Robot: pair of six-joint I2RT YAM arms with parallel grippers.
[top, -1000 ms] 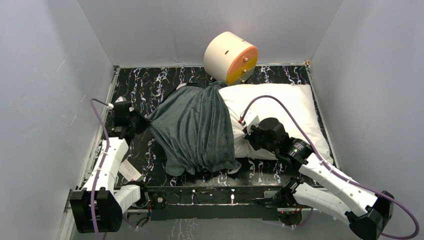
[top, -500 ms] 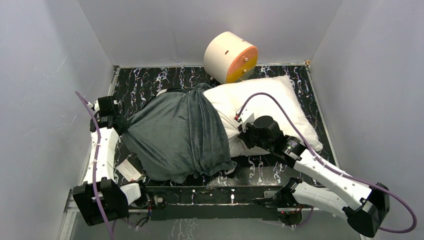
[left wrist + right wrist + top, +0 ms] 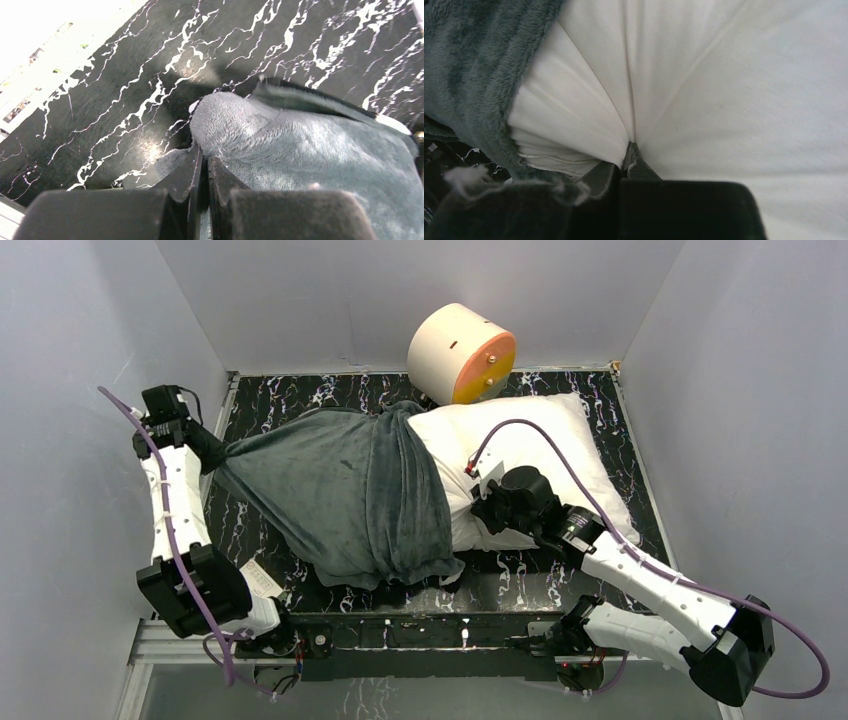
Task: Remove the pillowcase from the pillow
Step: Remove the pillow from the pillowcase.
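Observation:
The pillowcase [image 3: 340, 490] shows its plain dark grey plush face. It is stretched out to the left and still covers the left part of the white pillow [image 3: 540, 445]. My left gripper [image 3: 208, 448] is at the far left edge of the table, shut on a corner of the pillowcase [image 3: 280, 145]; the jaws [image 3: 204, 160] pinch the grey plush. My right gripper [image 3: 482, 502] is shut on a fold of the pillow's white cloth [image 3: 704, 85] at the pillow's near edge, beside the pillowcase's open hem [image 3: 479, 75]. The zebra face is hidden.
A cream-and-orange cylinder [image 3: 462, 355] stands at the back against the wall, touching the pillow's far edge. White walls close in the black marbled tabletop [image 3: 290, 400] on three sides. A small white card [image 3: 260, 580] lies near the left arm's base.
My left gripper has pulled the pillowcase corner further left and back, towards the left wall, stretching the grey cloth. The right gripper has held the pillow almost in place.

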